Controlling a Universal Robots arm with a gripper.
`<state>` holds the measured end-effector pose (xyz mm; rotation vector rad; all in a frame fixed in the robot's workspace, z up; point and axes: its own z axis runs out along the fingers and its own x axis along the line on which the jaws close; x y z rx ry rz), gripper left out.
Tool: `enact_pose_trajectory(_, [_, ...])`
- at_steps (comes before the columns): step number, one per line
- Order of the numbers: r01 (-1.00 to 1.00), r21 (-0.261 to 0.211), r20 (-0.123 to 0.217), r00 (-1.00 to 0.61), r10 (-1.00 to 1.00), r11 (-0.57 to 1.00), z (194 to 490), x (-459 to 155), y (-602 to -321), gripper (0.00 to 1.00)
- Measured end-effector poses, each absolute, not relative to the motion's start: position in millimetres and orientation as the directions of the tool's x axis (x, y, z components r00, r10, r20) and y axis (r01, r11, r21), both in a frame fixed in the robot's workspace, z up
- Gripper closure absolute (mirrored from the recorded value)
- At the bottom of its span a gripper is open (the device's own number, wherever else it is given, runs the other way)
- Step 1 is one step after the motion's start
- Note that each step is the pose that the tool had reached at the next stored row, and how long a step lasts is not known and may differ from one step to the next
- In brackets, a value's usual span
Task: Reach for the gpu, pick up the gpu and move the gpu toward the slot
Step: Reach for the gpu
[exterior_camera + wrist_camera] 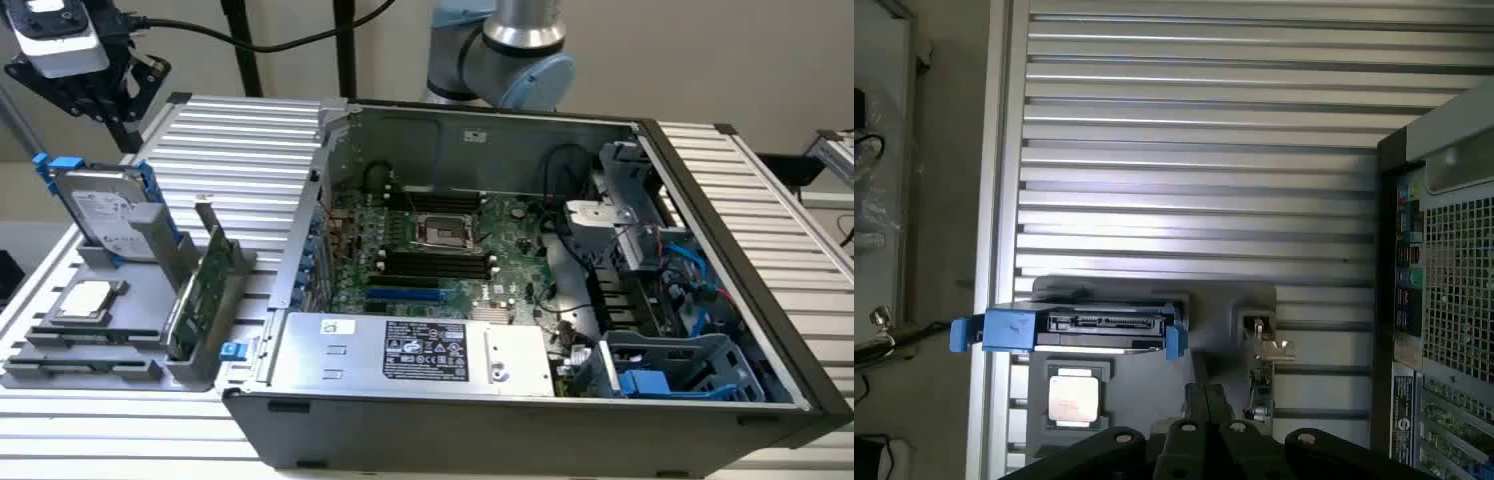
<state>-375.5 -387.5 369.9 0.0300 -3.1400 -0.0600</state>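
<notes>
My pincer [87, 95] is hanging above the far end of the holder [120, 365], which is sitting on the table [254, 130] to the exterior view's left of the computer case [400, 440]. In the holder, the hard drive [114, 215] is standing upright at the back, the processor [83, 300] is lying flat in front of it, and the gpu [200, 290] is standing on edge on the side nearest the case.

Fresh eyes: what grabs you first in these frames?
The open computer case, its motherboard exposed, dominates the exterior view's centre. On the exterior view's left a grey rack holds a blue-railed hard drive and the gpu standing on edge. The shut end effector hangs above that rack, touching nothing.
</notes>
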Motion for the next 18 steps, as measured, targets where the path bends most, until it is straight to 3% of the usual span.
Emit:
enact_pose_trajectory(14, [-0.019, 0.038, 0.001, -1.0, -0.019, 0.999, 369.8, -375.5, -388.2, 0.89])
enact_pose_trajectory(18, [-0.019, 0.038, 0.0, -1.0, -0.019, 0.999, 368.2, -373.2, -404.0, 0.89])
